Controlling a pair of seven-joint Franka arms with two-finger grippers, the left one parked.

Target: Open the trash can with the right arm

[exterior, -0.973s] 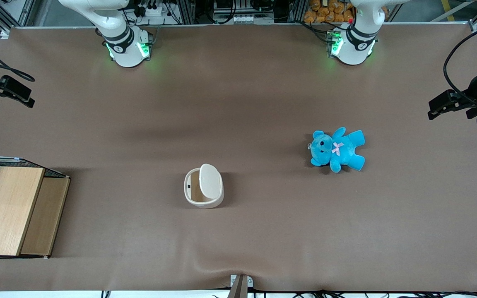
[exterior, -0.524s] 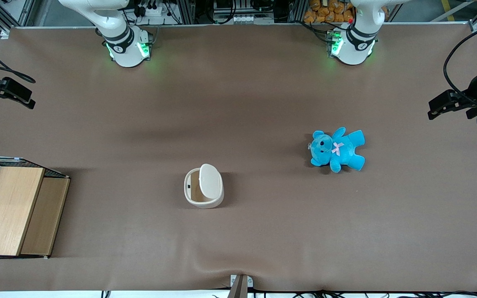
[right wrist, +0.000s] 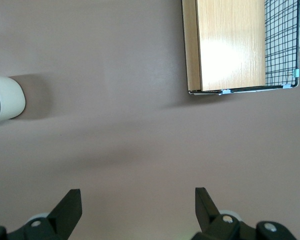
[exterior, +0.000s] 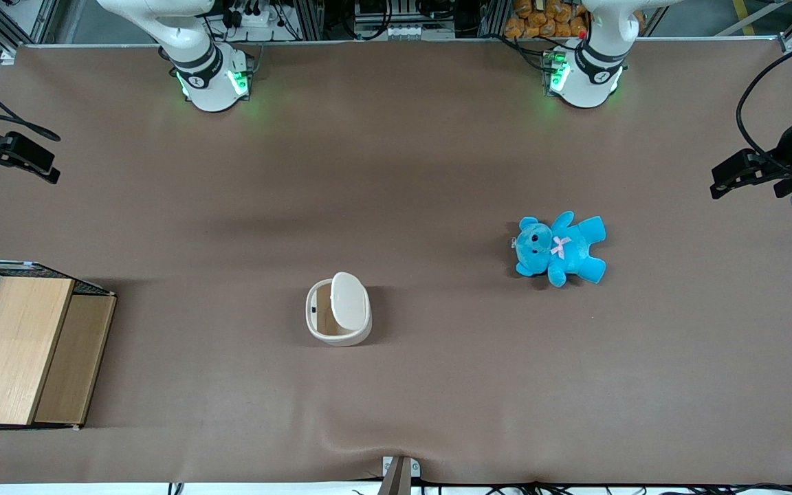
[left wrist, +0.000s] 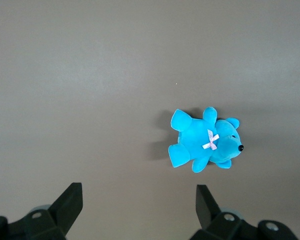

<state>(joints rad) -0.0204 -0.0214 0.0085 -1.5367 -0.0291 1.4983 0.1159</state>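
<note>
The cream-white trash can (exterior: pixel 338 317) stands near the middle of the table. Its lid (exterior: pixel 349 300) is raised on the side toward the parked arm, and the inside of the bin shows. A part of the can's wall also shows in the right wrist view (right wrist: pixel 5 97). My right gripper (exterior: pixel 49 170) hangs at the working arm's end of the table, farther from the front camera than the wooden box and well apart from the can. In the right wrist view the gripper (right wrist: pixel 138 202) is open and empty over bare mat.
A wooden box with wire mesh (exterior: pixel 25 350) sits at the working arm's end near the front edge and shows in the right wrist view (right wrist: pixel 230 45). A blue teddy (exterior: pixel 559 249) lies toward the parked arm's end and shows in the left wrist view (left wrist: pixel 205 145).
My right gripper has hardly moved. The trash can, its raised lid and the teddy have not moved.
</note>
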